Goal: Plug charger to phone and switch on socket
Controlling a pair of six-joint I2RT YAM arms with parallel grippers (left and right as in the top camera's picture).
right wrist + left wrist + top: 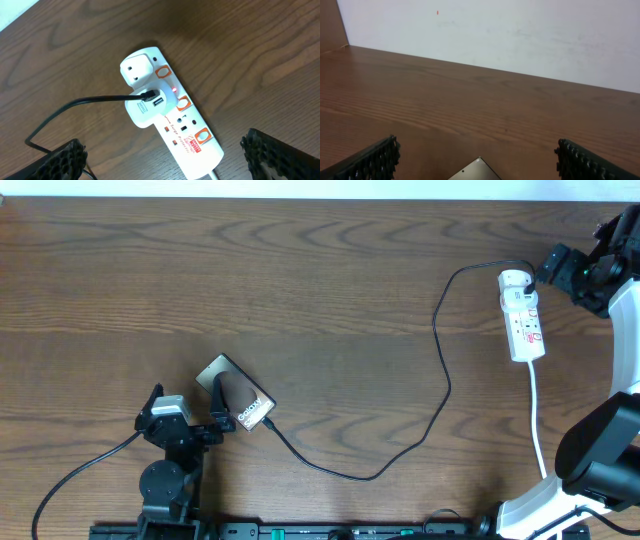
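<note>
Phone lay on table, near left, skewed. Socket lay far right, well apart. Charger ran btwn them, from phone's near-right end to socket's far end. Cord ran from socket twd near edge.

Left arm: black housings with a round joint drum, a pale grey block at the wrist, one loose black lead trailing off. Right arm: black joint housings joined by white curved shells and a white base section; small green light near the wrist. Left pincer and right pincer: black fingers, faces covered in rows of small studs.
</note>
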